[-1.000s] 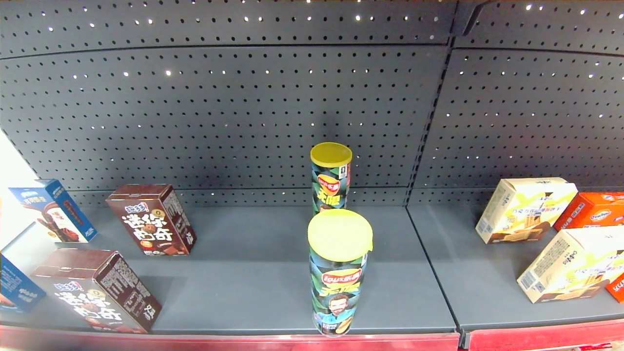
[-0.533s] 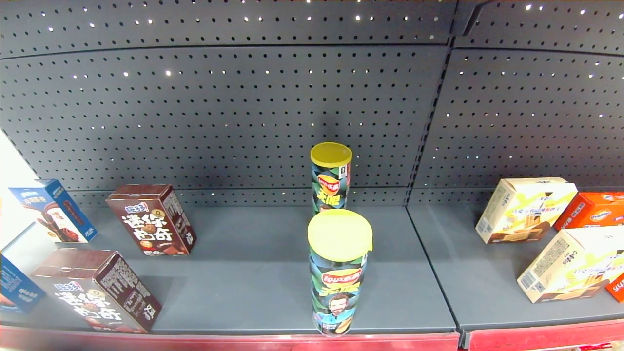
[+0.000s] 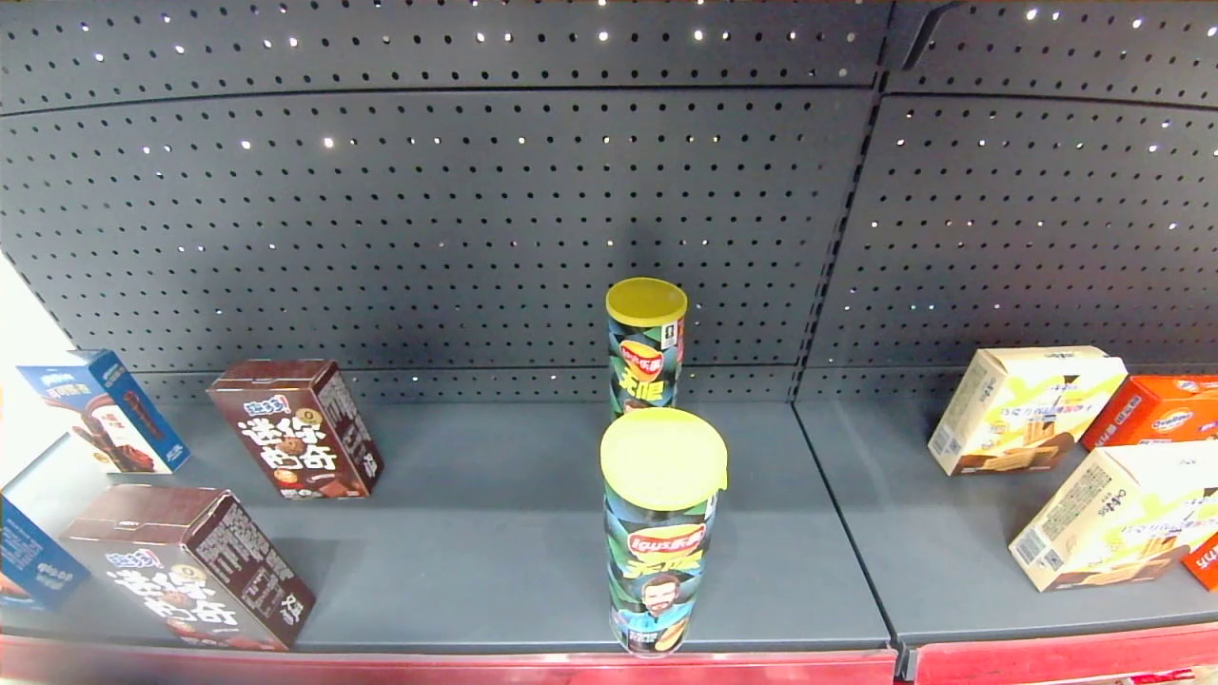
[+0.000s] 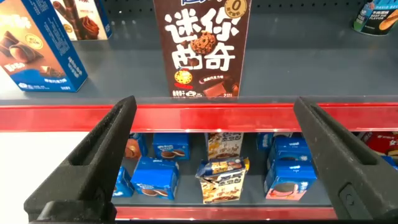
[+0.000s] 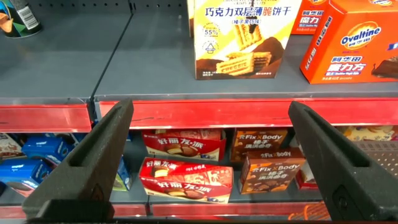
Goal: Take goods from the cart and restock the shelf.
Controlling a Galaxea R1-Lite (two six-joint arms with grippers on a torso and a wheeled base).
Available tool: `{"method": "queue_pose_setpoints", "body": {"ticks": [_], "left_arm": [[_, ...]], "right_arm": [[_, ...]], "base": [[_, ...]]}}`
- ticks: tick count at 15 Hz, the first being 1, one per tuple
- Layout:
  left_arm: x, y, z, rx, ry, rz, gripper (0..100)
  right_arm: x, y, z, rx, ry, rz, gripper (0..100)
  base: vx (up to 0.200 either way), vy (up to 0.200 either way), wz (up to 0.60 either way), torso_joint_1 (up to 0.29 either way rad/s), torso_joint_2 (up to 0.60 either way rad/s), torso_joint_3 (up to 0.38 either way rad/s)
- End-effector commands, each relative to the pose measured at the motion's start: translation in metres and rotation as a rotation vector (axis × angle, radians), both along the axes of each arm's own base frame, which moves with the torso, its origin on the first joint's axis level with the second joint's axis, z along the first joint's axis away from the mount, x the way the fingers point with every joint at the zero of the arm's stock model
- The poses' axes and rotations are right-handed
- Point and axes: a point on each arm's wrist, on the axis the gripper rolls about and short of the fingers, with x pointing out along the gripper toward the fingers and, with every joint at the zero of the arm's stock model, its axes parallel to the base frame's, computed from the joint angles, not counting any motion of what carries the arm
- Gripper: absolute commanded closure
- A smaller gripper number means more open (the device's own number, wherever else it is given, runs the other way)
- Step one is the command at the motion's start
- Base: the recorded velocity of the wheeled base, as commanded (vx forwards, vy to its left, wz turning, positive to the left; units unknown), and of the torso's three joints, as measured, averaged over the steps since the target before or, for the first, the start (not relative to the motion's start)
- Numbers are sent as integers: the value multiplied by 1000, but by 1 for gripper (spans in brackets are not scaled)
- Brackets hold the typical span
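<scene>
Two chip cans stand upright on the grey shelf (image 3: pixel 495 533), in line at its middle: the front can (image 3: pixel 661 552) at the red front lip, the rear can (image 3: pixel 646 347) close to the pegboard back. Stock to the left: two brown biscuit boxes (image 3: pixel 295 428) and blue boxes (image 3: pixel 105 409), spaced apart. Stock on the adjoining bay to the right: two cream wafer boxes (image 3: pixel 1032 404) and two orange boxes (image 3: pixel 1156 409). Wide bare stretches lie between these groups, so restocking reads as partly done, with room for a good deal more. The left gripper (image 4: pixel 214 109) is held before the shelf's front lip, facing a brown box, its fingers spread wide with nothing between them. The right gripper (image 5: pixel 211 107) is likewise parted and unladen, facing a cream box. Judged outstanding: fetch the next item from the cart, then set it in a gap.
</scene>
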Motion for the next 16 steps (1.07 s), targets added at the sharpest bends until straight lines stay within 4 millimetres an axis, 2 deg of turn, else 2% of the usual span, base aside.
{"method": "queue_pose_setpoints", "body": {"ticks": [1, 16], "left_arm": [[0, 0, 0, 0, 1, 0, 0], [0, 0, 0, 0, 1, 2, 0]], "right_arm": [[0, 0, 0, 0, 1, 0, 0], [0, 0, 0, -1, 2, 2, 0]], "base": [[0, 0, 0, 0, 0, 0], [0, 0, 0, 0, 0, 0]]}}
